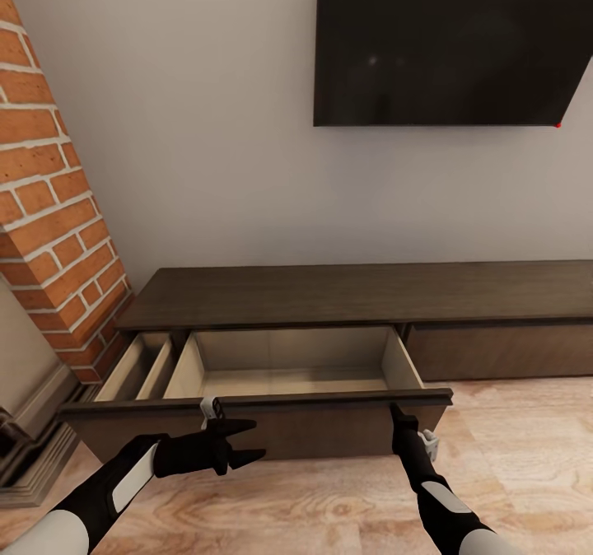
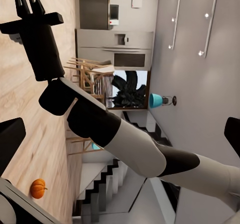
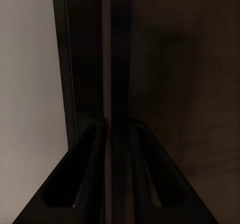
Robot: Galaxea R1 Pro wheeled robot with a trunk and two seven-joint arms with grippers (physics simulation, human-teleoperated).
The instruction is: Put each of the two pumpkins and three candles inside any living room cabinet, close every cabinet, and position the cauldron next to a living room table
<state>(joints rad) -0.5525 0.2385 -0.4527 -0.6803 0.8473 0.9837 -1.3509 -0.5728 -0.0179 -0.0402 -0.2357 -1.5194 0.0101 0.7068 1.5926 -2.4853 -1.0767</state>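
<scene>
Both pincers sit lowest in the head view, just in front of the pulled-out drawer of the cabinet (image 1: 346,296). Left pincer (image 1: 247,442) points sideways toward the right arm, its black fingers spread apart with nothing between them, hanging just before the dark drawer front (image 1: 272,427) without clearly touching it. Right pincer (image 1: 399,412) reaches up to the top rim of that same drawer front, near its right end; the right wrist view shows its two fingers (image 3: 85,179) pressed close on either side of a thin dark edge, so it is pinching the drawer front's rim.

Behind the pincers the drawer stands open, its light beige interior (image 1: 288,366) bare, with a narrower compartment at the left. A brick column (image 1: 49,209) rises left of the cabinet, and a dark television (image 1: 445,40) hangs on the wall above.

One orange pumpkin (image 2: 38,188) appears in the left wrist view, lying on the wooden floor (image 2: 30,129) well apart from both pincers, beyond the right arm (image 2: 125,144).
</scene>
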